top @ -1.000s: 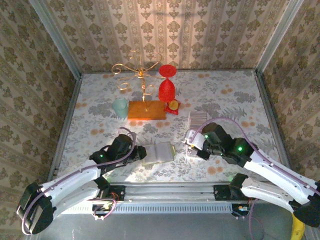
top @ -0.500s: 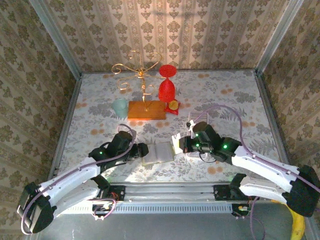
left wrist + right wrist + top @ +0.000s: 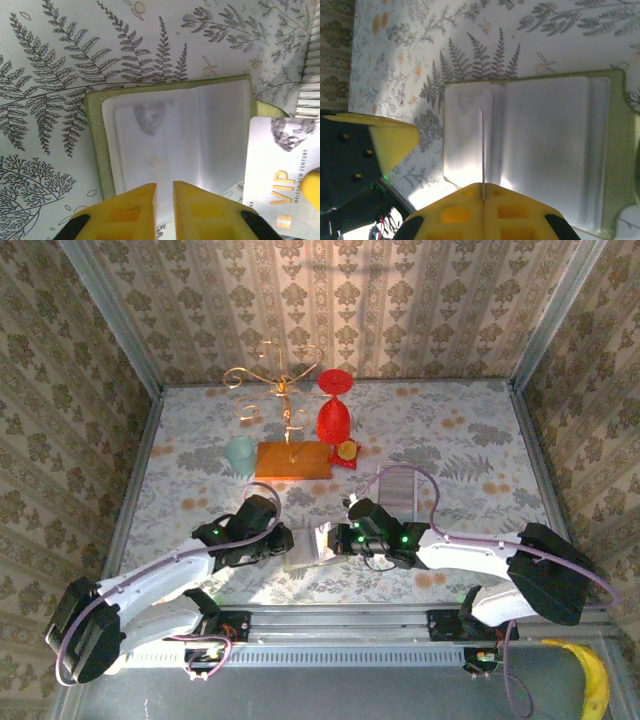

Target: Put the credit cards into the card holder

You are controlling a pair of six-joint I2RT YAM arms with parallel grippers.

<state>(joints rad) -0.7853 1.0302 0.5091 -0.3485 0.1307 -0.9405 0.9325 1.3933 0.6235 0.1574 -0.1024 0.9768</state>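
**Table** [image 3: 200, 440]: I am working over a floral cloth, with ornaments standing at the far edge, well apart from the action.

**Arms:** Only the right one has come in toward the middle since a second ago. The right one has swung away from the pale slotted rack and is now reaching across to the centre.

**Card holder** [image 3: 308, 545]: It is lying open and flat near the front edge, between the two grippers, green-rimmed with clear pockets. I am seeing no card seated in the pockets facing the wrist cameras.

**Right gripper** [image 3: 483, 192]: Its fingers are pressed together on a whitish credit card [image 3: 277, 170] marked VIP. Seen edge-on from the right wrist, the card is standing over the holder beside the pocket fold, not yet slid in.

**Left gripper** [image 3: 164, 192]: It is at the holder's left edge, and its fingers have drawn in until only a slit is showing. They are neither pinching that edge nor resting on it.

**Reading:** The carry appears finished and insertion is beginning. I am judging that the left side is hovering over the holder while the right feeds the card's edge into a pocket mouth.
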